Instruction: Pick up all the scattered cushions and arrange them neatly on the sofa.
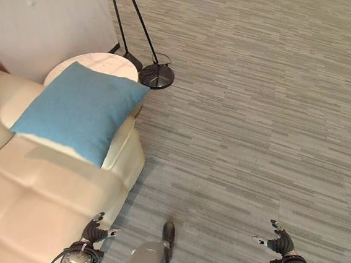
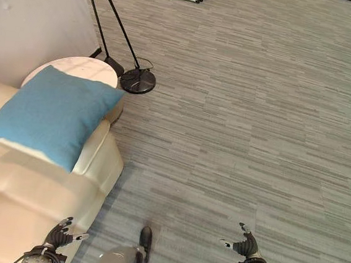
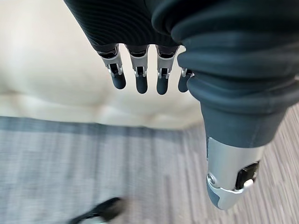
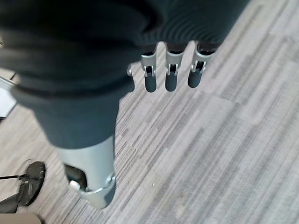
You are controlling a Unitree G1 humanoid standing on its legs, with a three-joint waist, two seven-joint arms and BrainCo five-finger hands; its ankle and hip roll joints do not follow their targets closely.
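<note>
The blue cushion (image 1: 78, 111) lies well ahead of the left robot hand (image 1: 94, 229), tilted across the arm of the cream sofa (image 1: 25, 204), one corner reaching over the round side tabletop (image 1: 101, 63) beyond it. It rests on the sofa's arm rather than on the seat, so I judge it placed but not yet neatly arranged.

Both hands hang low and carry nothing. The left robot hand has its fingers (image 3: 140, 77) straight and relaxed, just over the sofa's front edge where it meets the carpet. The right robot hand (image 1: 280, 241), well apart from the sofa, hovers over bare grey carpet floor (image 1: 258, 114) with fingers likewise extended, which fits walking.

The head views take in the cushion, the sofa and a black floor lamp (image 1: 156, 75) whose base stands beyond the tabletop. The right wrist view catches that lamp base (image 4: 29, 179) at its left edge, and the left wrist view shows the sofa's side up close.
</note>
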